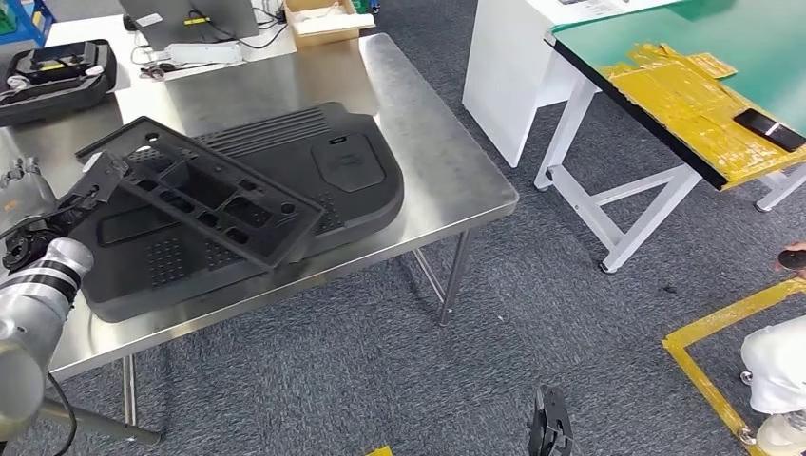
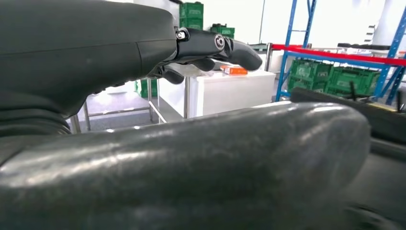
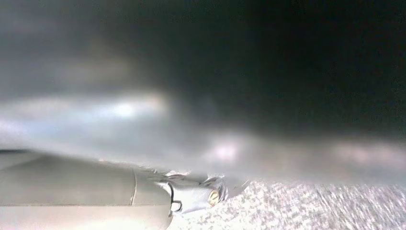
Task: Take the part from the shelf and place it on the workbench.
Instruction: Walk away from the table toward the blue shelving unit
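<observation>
The part [image 1: 204, 195], a black ribbed frame, lies tilted across a larger black panel [image 1: 352, 180] on the steel workbench [image 1: 447, 171], its near end at your left hand [image 1: 43, 237], whose fingers seem wrapped on it, though you cannot tell how firmly. Judged from this, you are at the placing step, and the next move calls for lowering the frame flat and loosening the fingers without dragging it. The left wrist view adds extended dark fingers [image 2: 225, 48] and distant blue racking [image 2: 344, 52]; the right wrist view is blurred, so the right hand's state cannot be told.

steel workbench [image 1: 447, 161], black panel [image 1: 352, 180] on it
</observation>
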Controlling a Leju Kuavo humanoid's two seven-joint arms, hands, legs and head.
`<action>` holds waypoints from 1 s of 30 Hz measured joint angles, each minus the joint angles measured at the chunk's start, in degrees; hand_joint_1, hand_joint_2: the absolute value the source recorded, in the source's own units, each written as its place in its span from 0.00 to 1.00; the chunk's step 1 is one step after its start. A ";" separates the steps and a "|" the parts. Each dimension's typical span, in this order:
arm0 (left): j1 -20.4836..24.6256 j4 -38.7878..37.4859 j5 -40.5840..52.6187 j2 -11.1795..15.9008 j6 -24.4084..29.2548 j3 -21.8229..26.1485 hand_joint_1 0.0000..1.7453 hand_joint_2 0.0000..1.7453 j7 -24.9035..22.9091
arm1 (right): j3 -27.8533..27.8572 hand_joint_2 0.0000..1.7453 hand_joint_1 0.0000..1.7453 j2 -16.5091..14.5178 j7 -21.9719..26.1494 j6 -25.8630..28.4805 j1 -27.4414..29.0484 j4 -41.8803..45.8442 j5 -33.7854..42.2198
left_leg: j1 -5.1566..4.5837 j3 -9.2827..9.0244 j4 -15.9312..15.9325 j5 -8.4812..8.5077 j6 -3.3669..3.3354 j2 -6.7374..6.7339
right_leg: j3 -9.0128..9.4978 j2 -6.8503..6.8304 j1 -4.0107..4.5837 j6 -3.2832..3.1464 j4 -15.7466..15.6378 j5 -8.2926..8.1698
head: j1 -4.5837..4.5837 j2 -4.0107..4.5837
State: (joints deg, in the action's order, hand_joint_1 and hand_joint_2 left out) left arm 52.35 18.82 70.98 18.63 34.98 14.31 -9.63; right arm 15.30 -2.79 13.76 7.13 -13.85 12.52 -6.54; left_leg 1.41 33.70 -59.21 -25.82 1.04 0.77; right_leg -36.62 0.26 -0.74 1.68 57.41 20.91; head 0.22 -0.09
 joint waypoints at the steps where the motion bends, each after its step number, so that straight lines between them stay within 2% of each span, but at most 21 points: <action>1: 0.01 0.00 0.03 -0.03 0.00 0.01 0.00 0.00 0.01 | 0.01 0.00 0.00 0.01 -0.01 0.00 0.04 0.00 -0.02 | -0.06 0.32 0.01 0.34 -0.53 -0.04 | -0.37 -0.01 -0.10 0.35 0.04 -0.02 | -0.01 0.00; 2: 0.09 0.00 0.07 -0.06 -0.01 0.02 0.00 0.00 0.01 | 0.02 0.00 0.00 0.01 -0.01 0.00 0.07 0.00 -0.04 | -0.09 0.66 0.04 0.74 -1.12 -0.09 | -0.96 -0.04 -0.18 0.49 0.77 0.61 | 0.01 0.00; 4: 0.23 0.00 0.15 -0.08 -0.01 0.04 0.00 0.00 0.01 | 0.02 0.00 0.00 -0.03 -0.01 0.00 0.05 0.00 -0.06 | -0.16 1.49 0.13 1.51 -2.17 -0.17 | -3.33 -0.10 -0.23 0.16 5.82 3.94 | 0.09 0.00; 6: 0.24 0.00 0.25 -0.10 -0.03 0.05 0.00 0.00 -0.01 | 0.02 0.00 0.00 -0.07 0.00 0.00 0.02 0.00 -0.08 | -0.49 2.51 0.11 2.22 -2.72 -0.16 | -6.30 -0.11 -0.18 -0.27 13.88 7.95 | 0.13 0.00; 7: 0.23 0.00 0.30 -0.12 -0.05 0.05 0.00 0.00 -0.03 | 0.02 0.00 0.00 -0.07 -0.01 0.00 0.02 0.00 -0.08 | -0.69 3.03 0.10 2.59 -2.84 -0.16 | -7.07 -0.11 -0.12 -0.28 16.62 9.09 | 0.13 0.00; 8: 0.23 0.00 0.33 -0.14 -0.07 0.06 0.00 0.00 -0.05 | 0.03 0.00 0.00 -0.07 -0.01 0.00 0.02 0.00 -0.08 | -0.90 3.52 0.10 2.96 -2.91 -0.16 | -6.72 -0.11 -0.01 -0.23 17.19 9.40 | 0.13 0.00; 9: 0.24 0.00 0.34 -0.14 -0.07 0.07 0.00 0.00 -0.07 | 0.03 0.00 0.00 -0.07 -0.02 0.00 0.00 0.00 -0.09 | -1.12 3.97 0.10 3.33 -2.95 -0.14 | -5.11 -0.11 0.20 -0.19 15.38 8.98 | 0.13 0.00; 10: 0.26 0.00 0.34 -0.14 -0.07 0.08 0.00 0.00 -0.08 | 0.04 0.00 0.00 -0.07 -0.02 0.00 -0.06 0.00 -0.09 | -1.34 4.36 0.10 3.70 -2.98 -0.12 | -2.40 -0.08 0.53 -0.37 11.58 8.17 | 0.14 0.00; 12: 0.31 0.00 0.35 -0.13 -0.07 0.09 0.00 0.00 -0.10 | 0.04 0.00 0.00 0.05 -0.02 0.01 -0.28 0.06 -0.10 | -1.60 4.90 0.23 4.44 -2.85 -0.15 | 3.00 -0.02 1.42 -1.32 3.76 6.83 | -0.03 0.00; 14: 0.36 0.00 0.39 -0.16 -0.07 0.09 0.00 0.00 -0.11 | 0.05 0.00 0.00 0.18 -0.01 0.02 -0.49 0.14 -0.10 | -1.52 5.03 0.50 5.18 -2.36 -0.23 | 4.78 -0.04 2.06 -2.00 0.63 6.05 | -0.12 0.00; 16: 0.38 0.01 0.40 -0.20 -0.07 0.10 0.00 0.00 -0.13 | 0.07 0.00 0.00 0.15 -0.01 0.02 -0.59 0.16 -0.10 | -1.36 5.11 0.79 5.77 -1.68 -0.24 | 4.61 -0.17 1.78 -2.29 -0.26 4.99 | -0.03 0.00; 17: 0.38 0.01 0.40 -0.15 -0.07 0.12 0.00 0.00 -0.14 | 0.07 0.00 0.00 0.11 -0.01 0.02 -0.63 0.17 -0.11 | -1.33 5.36 0.54 5.32 -1.42 -0.23 | 4.64 -0.24 1.50 -2.55 -0.81 4.43 | -0.05 0.00; 19: 0.40 0.02 0.40 -0.04 -0.08 0.19 0.00 0.00 -0.17 | 0.08 0.00 0.00 0.04 -0.01 0.02 -0.63 0.19 -0.11 | -1.22 6.65 -2.85 1.84 -0.87 -0.23 | 4.61 -0.41 0.79 -3.04 -1.73 3.11 | -0.21 0.00; 21: 0.29 -0.03 0.40 0.02 -0.11 0.27 0.00 0.00 -0.21 | 0.09 0.00 0.00 0.01 -0.02 0.01 -0.56 0.20 -0.10 | -0.76 8.58 -9.85 -3.04 -0.01 -0.25 | 3.78 -0.50 0.66 -3.06 -1.76 2.23 | -0.34 0.00; 22: 0.17 -0.07 0.40 0.03 -0.14 0.30 0.00 0.00 -0.22 | 0.09 0.00 0.00 -0.04 -0.02 0.01 -0.52 0.20 -0.10 | -0.39 9.12 -12.77 -4.39 0.51 -0.30 | 3.32 -0.52 0.51 -2.82 -1.72 1.88 | -0.33 0.00; 23: 0.06 -0.11 0.40 0.03 -0.18 0.33 0.00 0.00 -0.22 | 0.09 0.00 0.00 -0.10 -0.02 0.00 -0.49 0.20 -0.10 | 0.04 8.90 -13.98 -4.67 1.05 -0.38 | 2.83 -0.54 0.30 -2.59 -1.61 1.57 | -0.33 0.00; 24: 0.01 -0.14 0.40 0.03 -0.21 0.36 0.00 0.00 -0.23 | 0.09 0.00 0.00 -0.13 -0.01 0.00 -0.49 0.20 -0.10 | 0.51 7.68 -13.15 -4.04 1.64 -0.50 | 2.30 -0.56 0.01 -2.30 -1.41 1.29 | -0.33 0.00; 26: 0.05 -0.19 0.42 0.01 -0.25 0.43 0.00 0.00 -0.23 | 0.09 0.00 0.00 -0.13 -0.01 0.00 -0.52 0.22 -0.11 | 1.43 2.93 -6.57 -2.09 3.10 -0.83 | 1.05 -0.60 -0.56 -1.66 -0.40 0.99 | -0.37 0.00; 27: 0.06 -0.22 0.43 -0.02 -0.25 0.45 0.00 0.00 -0.23 | 0.11 0.00 0.00 -0.05 -0.01 0.00 -0.55 0.25 -0.11 | 1.58 1.14 -3.89 -1.27 3.35 -0.62 | 0.35 -0.59 -0.67 -1.27 0.25 0.89 | -0.47 -0.01; 28: 0.07 -0.25 0.44 -0.03 -0.26 0.48 0.00 0.00 -0.26 | 0.13 0.00 0.00 0.02 0.00 0.00 -0.55 0.28 -0.12 | 1.64 0.14 -2.12 -1.04 3.29 -0.37 | -0.28 -0.53 -0.64 -0.86 0.87 0.81 | -0.52 -0.01; 30: 0.00 -0.28 0.47 -0.12 -0.30 0.56 0.00 0.00 -0.30 | 0.16 0.00 0.00 0.09 0.02 0.01 -0.49 0.33 -0.13 | 1.38 0.74 -2.18 -0.81 1.98 0.29 | -1.14 -0.35 -0.47 0.05 1.31 0.31 | -0.52 -0.01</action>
State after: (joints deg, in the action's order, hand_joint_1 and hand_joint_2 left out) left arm 52.36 18.53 71.45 18.51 34.68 14.87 -9.93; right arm 15.46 -2.70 13.79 7.14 -14.34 12.85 -6.67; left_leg 2.80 34.44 -61.39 -26.63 3.03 1.06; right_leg -37.75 -0.09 -1.22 1.72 58.71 21.22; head -0.29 -0.09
